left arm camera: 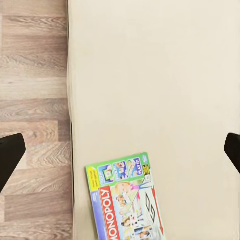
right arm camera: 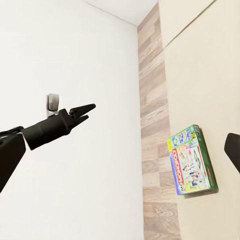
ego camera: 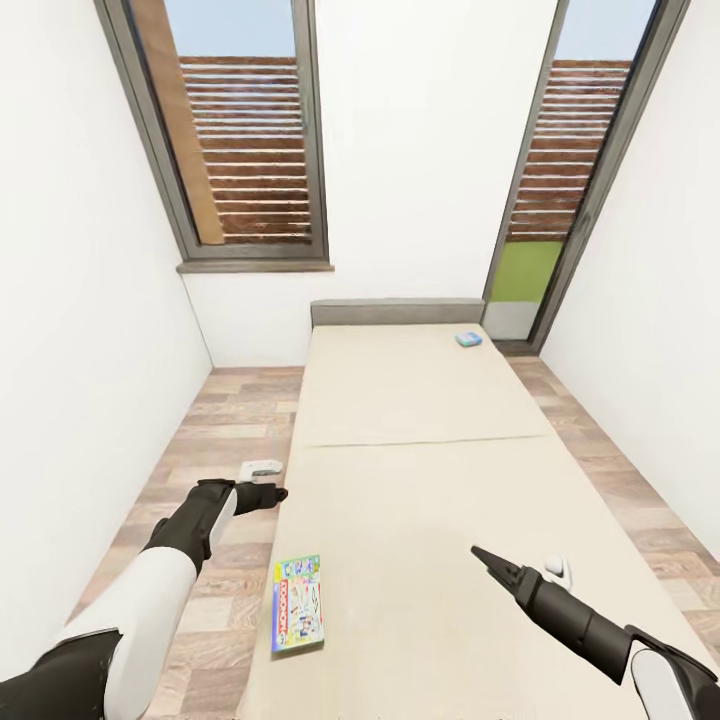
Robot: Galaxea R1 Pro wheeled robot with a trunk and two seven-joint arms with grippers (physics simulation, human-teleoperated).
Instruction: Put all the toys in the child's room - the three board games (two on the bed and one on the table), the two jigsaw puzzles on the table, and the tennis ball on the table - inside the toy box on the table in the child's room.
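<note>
A green-blue Monopoly board game lies flat near the left front edge of the cream bed. In the left wrist view the same box sits close to the mattress edge. A smaller blue board game rests at the bed's far right, by the headboard. My left gripper hovers at the bed's left edge, a little beyond the Monopoly box, open and empty. My right gripper hangs over the bed's right half, open and empty. The right wrist view catches the Monopoly box and my left gripper.
Wood plank floor runs along both sides of the bed between white walls. A grey headboard stands against the far wall. A window is at the back left and a glass door at the back right.
</note>
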